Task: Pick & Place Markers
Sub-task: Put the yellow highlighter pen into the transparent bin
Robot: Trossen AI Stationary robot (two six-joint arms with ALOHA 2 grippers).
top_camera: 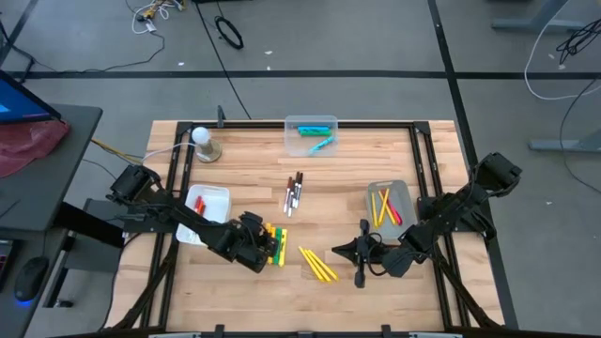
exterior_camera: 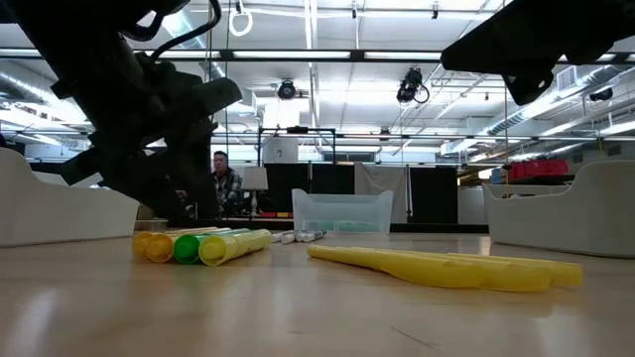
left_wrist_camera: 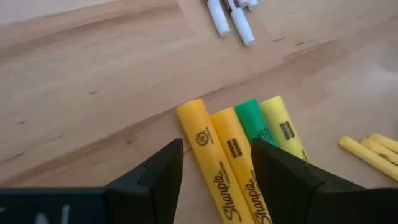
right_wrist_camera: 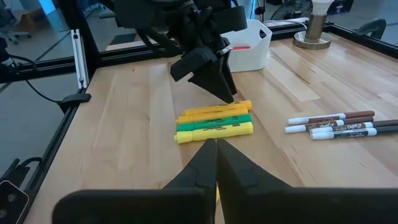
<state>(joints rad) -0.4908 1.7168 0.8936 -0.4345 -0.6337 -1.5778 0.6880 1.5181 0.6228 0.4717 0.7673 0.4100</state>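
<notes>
- Wooden table [top_camera: 244, 174] under me; workshop room behind it, one person seated far back in the low view.
- My left gripper [left_wrist_camera: 214, 165] is down over the chunky markers [top_camera: 276, 244] at the table's front left. Jaws are spread, one finger [left_wrist_camera: 158, 177] on each side of the nearest yellow stick, and nothing is gripped.
- Four chunky markers lie side by side and touching: yellow, orange, green, yellow [left_wrist_camera: 283, 127].
- My right gripper [right_wrist_camera: 216, 155] is at front right, fingers pressed together and holding nothing, pointing toward the chunky group.
- Slim yellow markers [top_camera: 318, 265] lie loose on the wood between my two grippers.
- Thin white markers [top_camera: 294, 192] lie mid-table, well apart from both grippers.
- White tray [top_camera: 222, 197] sits near my left arm, with something red in it.
- Grey tray [top_camera: 406, 190] near my right arm holds slim yellow and red sticks.
- Clear bin [top_camera: 293, 125] at the far edge holds blue-green markers.
</notes>
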